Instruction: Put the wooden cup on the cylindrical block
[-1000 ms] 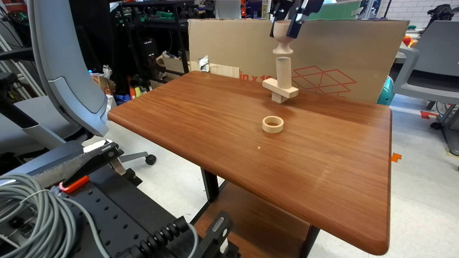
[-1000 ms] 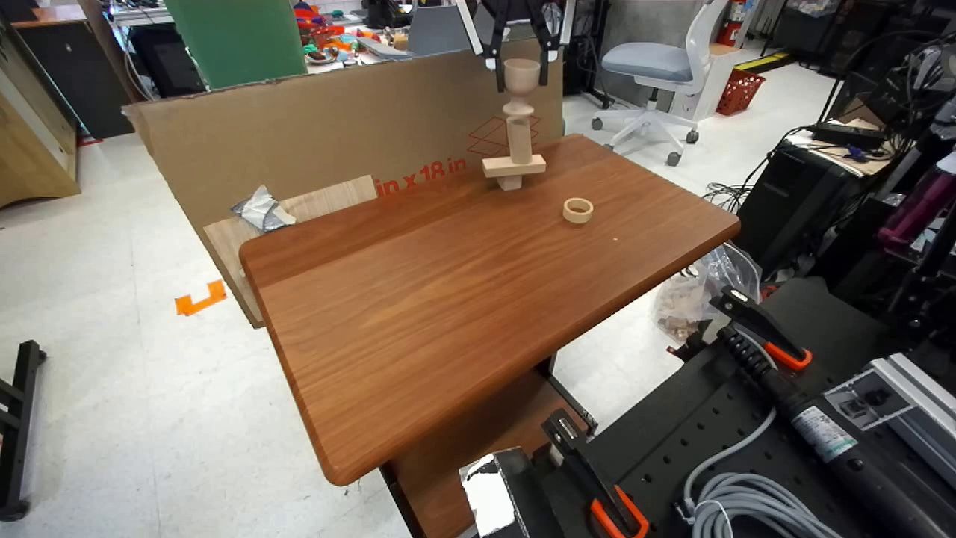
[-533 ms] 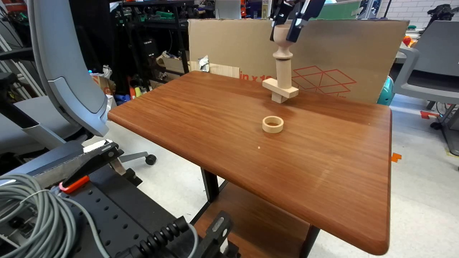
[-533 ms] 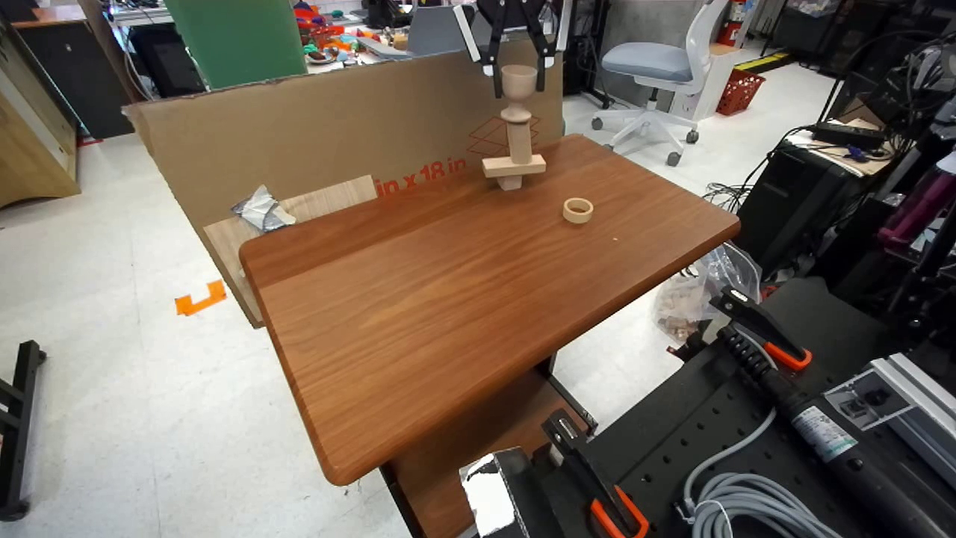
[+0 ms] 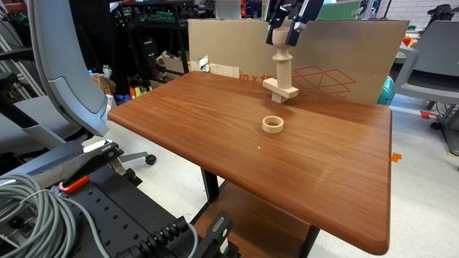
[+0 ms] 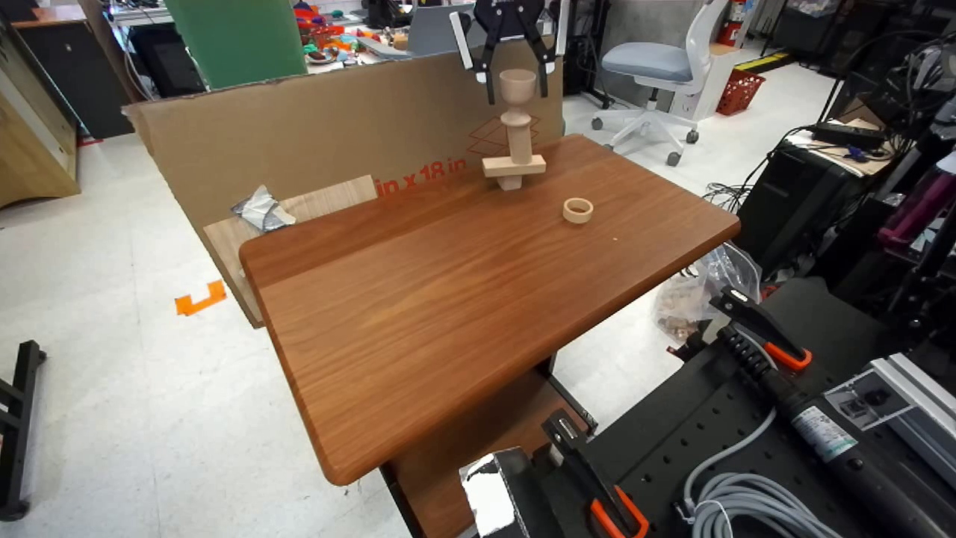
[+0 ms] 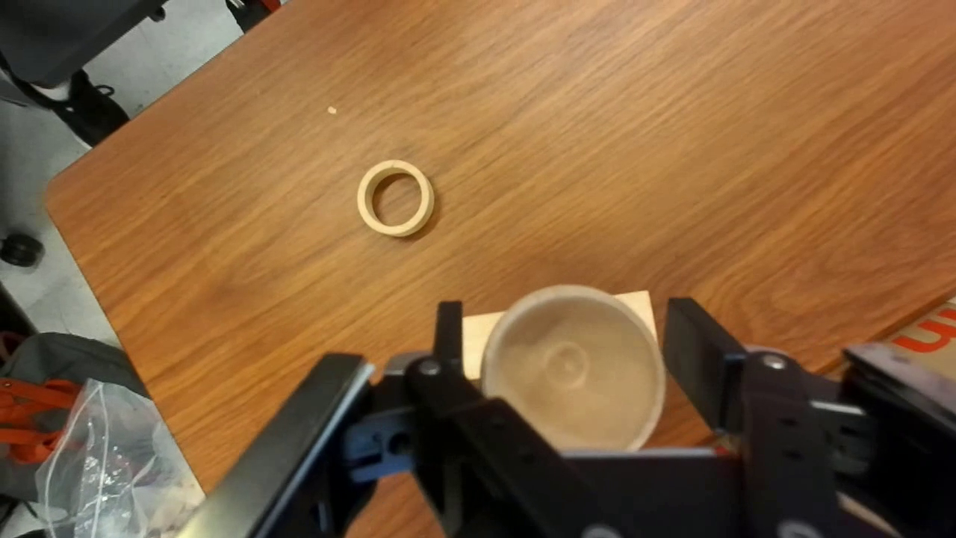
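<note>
The wooden cup stands upright on top of the cylindrical block in both exterior views; the cup and the block look lined up. My gripper is open around the cup's bowl, pointing down. In the wrist view I look down into the cup, with a gap between it and the fingers on both sides. The cylinder is hidden under the cup there; only corners of the flat wooden base piece show.
A flat light-wood ring lies on the brown table in front of the block. A cardboard sheet stands along the table's edge behind the block. A grey chair is beside the table.
The cup was held just above the cylinder one second ago. It has come down onto the cylinder's top, and my fingers have spread away from the cup.
</note>
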You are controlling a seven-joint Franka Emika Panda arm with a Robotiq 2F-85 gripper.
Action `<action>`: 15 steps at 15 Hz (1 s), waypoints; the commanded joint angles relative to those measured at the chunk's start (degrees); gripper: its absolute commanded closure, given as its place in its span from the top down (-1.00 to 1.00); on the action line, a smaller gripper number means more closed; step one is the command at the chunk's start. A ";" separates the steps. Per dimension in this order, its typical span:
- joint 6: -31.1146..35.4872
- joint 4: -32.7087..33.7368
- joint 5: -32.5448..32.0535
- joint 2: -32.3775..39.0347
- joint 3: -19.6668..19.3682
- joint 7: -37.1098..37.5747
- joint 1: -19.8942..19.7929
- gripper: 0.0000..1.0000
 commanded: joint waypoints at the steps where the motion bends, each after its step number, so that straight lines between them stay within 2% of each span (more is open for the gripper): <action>1: -1.34 1.36 -0.22 -0.27 -0.05 0.52 0.49 0.98; 7: 0.67 -5.07 -0.30 -7.93 0.49 -0.57 1.25 1.00; 15: 14.87 -25.86 -6.01 -24.57 0.32 -1.95 7.79 1.00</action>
